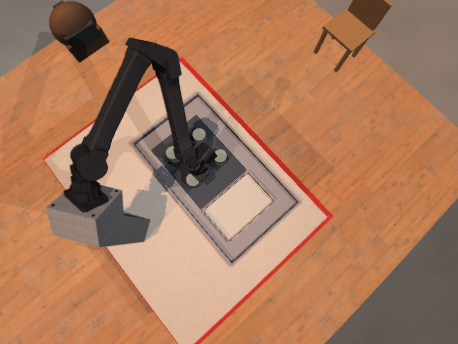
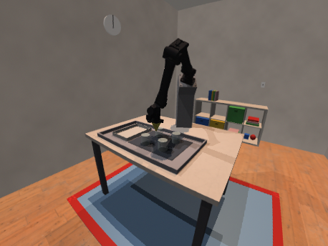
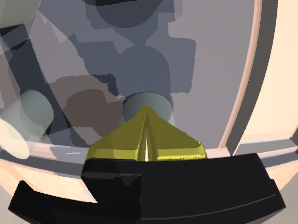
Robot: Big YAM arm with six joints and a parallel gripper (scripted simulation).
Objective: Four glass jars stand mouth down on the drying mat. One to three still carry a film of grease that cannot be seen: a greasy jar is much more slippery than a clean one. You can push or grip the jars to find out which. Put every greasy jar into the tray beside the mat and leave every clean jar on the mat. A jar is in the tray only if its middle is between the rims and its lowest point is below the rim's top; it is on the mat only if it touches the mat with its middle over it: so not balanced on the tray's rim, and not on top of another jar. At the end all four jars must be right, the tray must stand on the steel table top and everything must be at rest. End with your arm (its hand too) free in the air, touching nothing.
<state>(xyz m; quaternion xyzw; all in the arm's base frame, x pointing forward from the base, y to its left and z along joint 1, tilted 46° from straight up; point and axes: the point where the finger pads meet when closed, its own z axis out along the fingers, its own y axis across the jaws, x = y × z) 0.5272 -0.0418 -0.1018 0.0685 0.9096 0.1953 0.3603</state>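
The arm (image 1: 112,112) is reaching from its grey pedestal (image 1: 107,227) at one long side of the worktop (image 2: 211,168) out over the dark drying mat (image 1: 227,180), which is lying inside a shallow steel surround (image 2: 179,168) running along the middle of the worktop. The gripper (image 3: 145,137) is pointing down among the jars, its yellow fingertips pressed together into a wedge and pinching nothing. All four jars are standing mouth down on the mat, two nearer the pedestal and two farther from it: one jar (image 1: 199,134) toward the far edge, one (image 1: 220,157) on the side away from the pedestal, one (image 1: 171,153) partly hidden beside the forearm, and one (image 1: 192,179) nearest the tray, just under the wrist in the top view. In the wrist view a jar (image 3: 148,106) is sitting directly ahead of the closed tip; whether the tip is touching it cannot be told. The pale tray (image 1: 239,206) is resting beside the mat, inside the same surround, toward the worktop's end farther from the pedestal, with no jar in it.
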